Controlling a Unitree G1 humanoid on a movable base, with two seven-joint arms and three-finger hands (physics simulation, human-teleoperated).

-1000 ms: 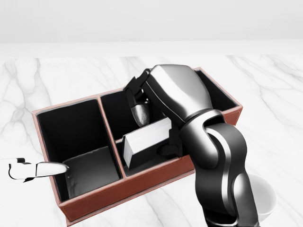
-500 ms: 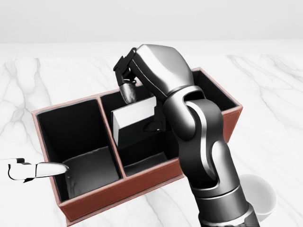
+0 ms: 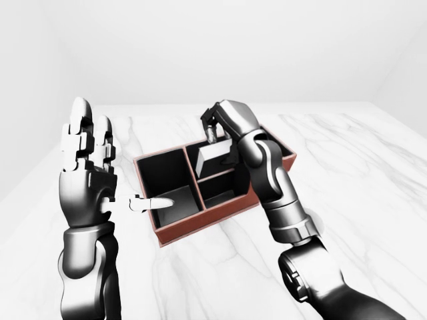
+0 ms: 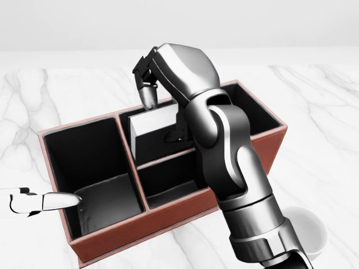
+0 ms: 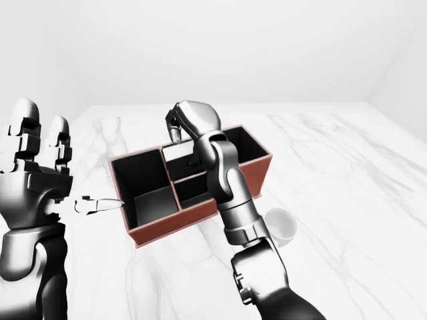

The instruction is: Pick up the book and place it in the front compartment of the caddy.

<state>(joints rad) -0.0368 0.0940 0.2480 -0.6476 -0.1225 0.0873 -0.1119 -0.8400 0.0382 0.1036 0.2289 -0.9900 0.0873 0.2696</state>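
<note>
The red-brown caddy (image 4: 147,222) with black compartments lies on the marble table. My right hand (image 4: 162,116) is shut on the white book (image 4: 156,128), one finger (image 4: 149,98) on its upper edge. The book is tilted over the upper middle compartment (image 4: 162,147), just above the divider that splits the middle section. Whether it rests on that compartment's floor cannot be seen. The lower middle compartment (image 4: 171,188) shows nothing inside. My forearm hides much of the right compartment. At the left my left hand (image 3: 87,157) is raised and open, its thumb (image 4: 47,200) by the caddy's left wall.
A white cup (image 5: 280,225) stands on the table to the right of the caddy's lower corner, close to my right forearm. The marble table (image 3: 347,167) extends on all sides of the caddy. White walls lie beyond it.
My right hand has carried the book from above the lower middle compartment toward the top of the view, over the upper middle one. The left hand has stayed still.
</note>
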